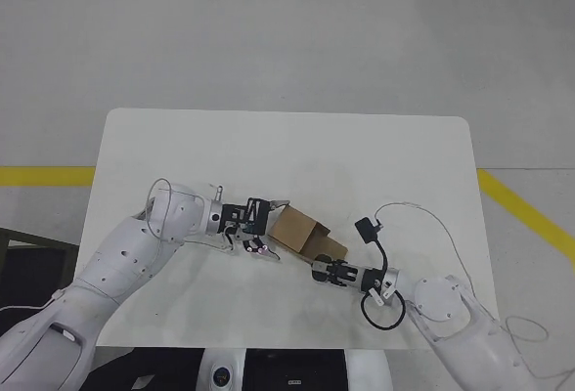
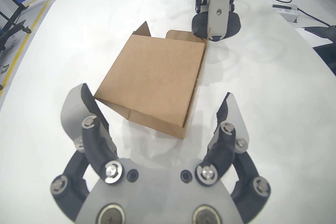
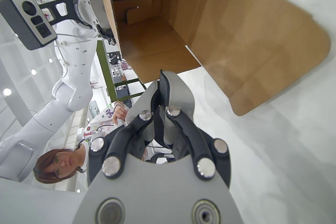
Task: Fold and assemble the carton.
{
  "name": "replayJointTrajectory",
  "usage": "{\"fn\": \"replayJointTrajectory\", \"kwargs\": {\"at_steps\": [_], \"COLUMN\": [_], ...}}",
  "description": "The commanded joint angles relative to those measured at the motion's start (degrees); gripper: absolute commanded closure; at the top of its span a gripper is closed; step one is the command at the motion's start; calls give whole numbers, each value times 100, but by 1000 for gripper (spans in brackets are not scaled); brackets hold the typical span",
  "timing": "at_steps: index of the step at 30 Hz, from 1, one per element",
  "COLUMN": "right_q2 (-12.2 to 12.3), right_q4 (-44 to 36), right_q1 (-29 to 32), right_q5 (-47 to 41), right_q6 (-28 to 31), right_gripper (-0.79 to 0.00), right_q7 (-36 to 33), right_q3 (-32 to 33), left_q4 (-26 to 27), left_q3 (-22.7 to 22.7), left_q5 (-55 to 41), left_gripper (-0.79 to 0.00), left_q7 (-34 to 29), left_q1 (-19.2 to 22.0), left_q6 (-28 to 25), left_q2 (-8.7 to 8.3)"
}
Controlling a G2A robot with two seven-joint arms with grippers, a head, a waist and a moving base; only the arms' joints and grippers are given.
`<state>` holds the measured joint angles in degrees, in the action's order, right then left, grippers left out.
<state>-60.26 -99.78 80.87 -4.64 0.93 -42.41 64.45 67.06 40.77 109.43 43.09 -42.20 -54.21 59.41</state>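
1 plain carton [image 1: 302, 233] between 2 pincers [image 1: 266, 229] [image 1: 319, 264]

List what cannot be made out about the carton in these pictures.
Top view: the flaps of the carton, too small.
Left wrist view: its far opening, hidden by its own top panel.
Right wrist view: whether the right gripper pinches cardboard; its shut fingers hide the contact.

Plain brown carton [image 2: 157, 78], white table [image 1: 366, 156], yellow stripes [image 1: 33, 176] on grey floor [image 1: 268, 49]
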Motion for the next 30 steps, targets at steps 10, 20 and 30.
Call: {"fn": "replayJointTrajectory", "kwargs": {"at_steps": [10, 20, 30], "right_q2": [-113, 18, 132], "right_q4": [434, 73, -510], "right_q1": [-469, -289, 346], "right_q5": [-253, -22, -66], "right_q6": [49, -33, -407], "right_gripper": [0, 0, 0], "right_q7": [132, -510, -993], "right_q3": [-252, 161, 350], "left_q4": [-138, -237, -206], "left_q3": [-254, -184, -97], "left_q5": [-82, -229, -318], "left_gripper": [-785, -785, -785], "left_q7": [27, -169, -203], "left_q1": [102, 85, 74], "left_q6": [-36, 57, 75], "left_q2": [94, 78, 37]}}
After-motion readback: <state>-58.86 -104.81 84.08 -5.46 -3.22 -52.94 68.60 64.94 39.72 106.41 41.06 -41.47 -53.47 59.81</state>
